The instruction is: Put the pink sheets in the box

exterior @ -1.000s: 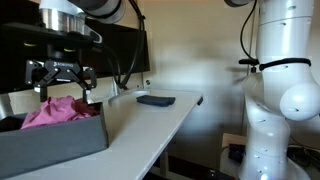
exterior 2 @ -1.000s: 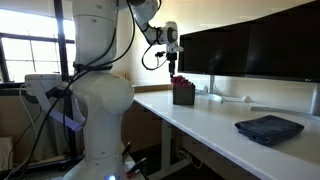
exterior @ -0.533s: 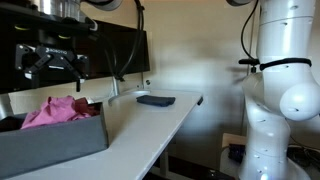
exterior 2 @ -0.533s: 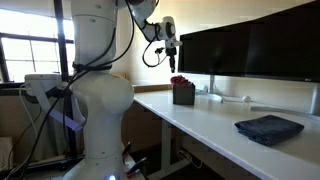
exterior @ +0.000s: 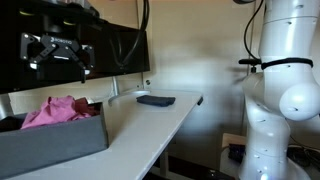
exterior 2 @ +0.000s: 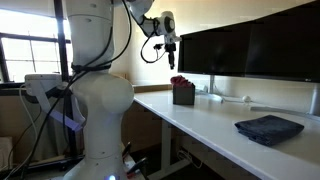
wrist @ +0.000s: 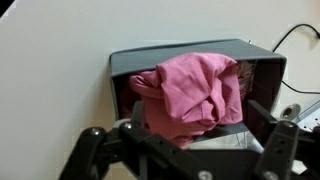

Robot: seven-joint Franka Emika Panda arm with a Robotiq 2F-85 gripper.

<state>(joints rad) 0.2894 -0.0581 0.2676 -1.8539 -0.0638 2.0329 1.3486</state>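
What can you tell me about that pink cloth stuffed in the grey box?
The pink sheets look like soft, matte fabric, crumpled into a loose bundle with deep folds. They sit inside the dark grey box on the white table, heaped higher than the box's rim. Only the box appears to touch them. The gripper hangs open above, clear of the cloth.

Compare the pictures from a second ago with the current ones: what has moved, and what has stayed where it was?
The gripper, its jaws open and empty, has risen from the crumpled pink sheets to well clear of them. The sheets stay heaped in the grey rectangular box, and the dark folded cloth on the white table has not moved.
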